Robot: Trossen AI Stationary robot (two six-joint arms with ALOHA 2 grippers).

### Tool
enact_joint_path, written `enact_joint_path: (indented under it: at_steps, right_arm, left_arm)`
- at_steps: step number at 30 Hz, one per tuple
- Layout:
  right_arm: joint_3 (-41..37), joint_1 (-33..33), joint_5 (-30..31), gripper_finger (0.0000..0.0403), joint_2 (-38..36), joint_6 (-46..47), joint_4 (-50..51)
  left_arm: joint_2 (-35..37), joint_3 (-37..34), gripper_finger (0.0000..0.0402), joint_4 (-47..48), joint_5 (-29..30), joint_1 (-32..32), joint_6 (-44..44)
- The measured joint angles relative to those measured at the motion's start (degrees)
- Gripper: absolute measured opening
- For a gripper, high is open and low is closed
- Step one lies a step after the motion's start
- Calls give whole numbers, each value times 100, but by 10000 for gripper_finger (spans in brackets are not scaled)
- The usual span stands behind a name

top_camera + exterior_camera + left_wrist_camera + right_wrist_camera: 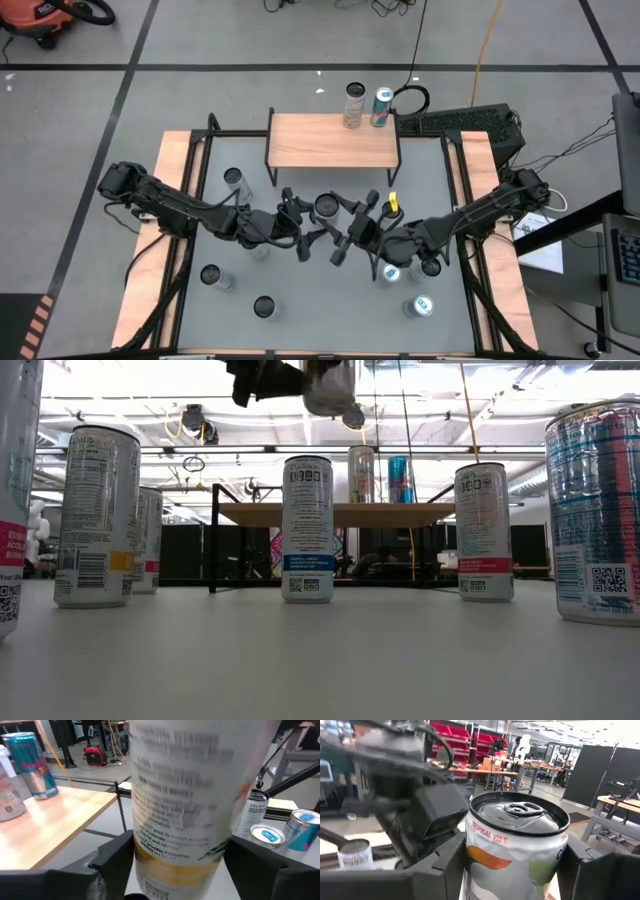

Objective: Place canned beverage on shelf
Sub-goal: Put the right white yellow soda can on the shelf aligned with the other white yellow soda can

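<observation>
A white can with orange print reading "Tropical Vibe" hangs high over the table's middle, near the top of the low view. My right gripper is shut on it, coming from the right. My left gripper comes from the left and is open, one finger on each side of the same can. The shelf, a wood plank on black legs, stands at the table's far side. Two cans stand at its far right corner. My right gripper pinches the can's side wall between its two fingers, just below the top rim. The fingers come in about level from the table's right. The can stands roughly upright, top up, lifted clear of the table.
Several other cans stand on the grey table: one at the left, two near left, three near right. A small yellow item sits by the right arm. The shelf's left part is bare.
</observation>
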State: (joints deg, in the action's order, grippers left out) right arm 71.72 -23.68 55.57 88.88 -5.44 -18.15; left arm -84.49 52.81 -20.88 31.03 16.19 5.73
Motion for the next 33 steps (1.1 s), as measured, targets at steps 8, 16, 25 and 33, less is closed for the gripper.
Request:
enact_joint_path:
  at_steps: [8, 16, 25, 33]
  right_arm:
    - [-9, 78, 161, 173, 0, -124, 291]
    - [-9, 318, 113, 172, -173, -429, 659]
    - [-99, 822, -502, 171, -928, -79, 1796]
    - [-1056, 1525, -800, 171, -1647, -71, 1027]
  left_arm:
    - [50, 10, 383, 254, 343, 25, 35]
    - [519, 10, 397, 890, 399, 44, -138]
    - [899, 3, 397, 1547, 398, 39, -516]
    - [931, 1, 397, 1587, 395, -56, -762]
